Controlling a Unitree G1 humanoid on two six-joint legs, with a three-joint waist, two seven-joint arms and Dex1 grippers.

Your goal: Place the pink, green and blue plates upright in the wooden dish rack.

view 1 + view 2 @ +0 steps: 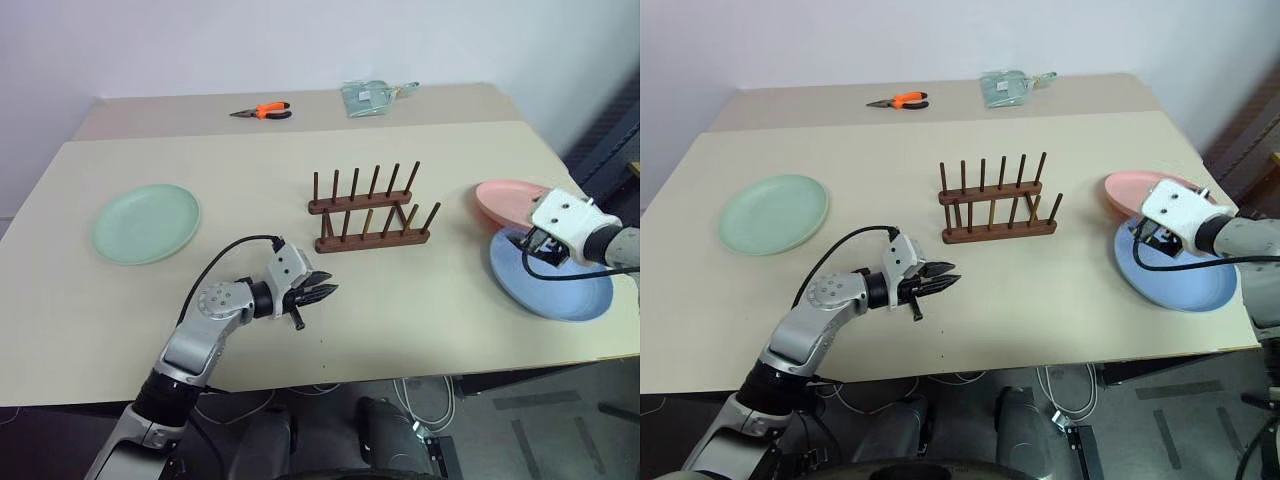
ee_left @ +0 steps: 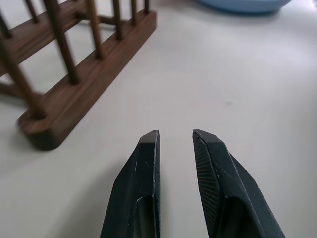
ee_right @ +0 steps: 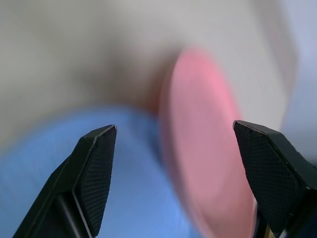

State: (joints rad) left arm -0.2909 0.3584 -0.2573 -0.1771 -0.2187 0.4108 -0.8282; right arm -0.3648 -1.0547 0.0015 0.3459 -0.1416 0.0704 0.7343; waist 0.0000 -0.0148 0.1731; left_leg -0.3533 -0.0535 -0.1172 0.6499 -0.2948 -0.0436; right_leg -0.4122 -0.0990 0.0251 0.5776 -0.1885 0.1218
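The right gripper (image 3: 174, 148) hangs above the two plates at the table's right edge, its two black fingers (image 3: 96, 173) spread wide with nothing between them. Straight ahead of the fingers lies the pink plate (image 3: 208, 163), whose near rim lies over the far edge of the blue plate (image 3: 99, 198); the blue one lies under and in front of the gripper, closer to the robot. In the head views the gripper's white housing covers the spot where the two plates meet.

The left gripper (image 2: 176, 141) is held just above the table (image 1: 420, 310) near its front edge, pointing forward and towards the right. Its fingers (image 2: 143, 183) stand a narrow gap apart, pinching nothing. Just ahead of it and a little to its left stands the wooden dish rack (image 1: 368, 208), dark brown, with two base rails and a row of thin upright pegs on each; every slot is bare. The near end of the front rail is the part closest to the fingertips, but they do not touch it.

Well off to the left of the left gripper, flat on the table, lies the green plate (image 1: 146, 222).

On the far side of the table, beyond the rack, lie pliers (image 1: 262, 112) with orange handles and a clear plastic packet (image 1: 372, 97) of something pale green. Any printing on the packet is too small to read, and no other writing shows.
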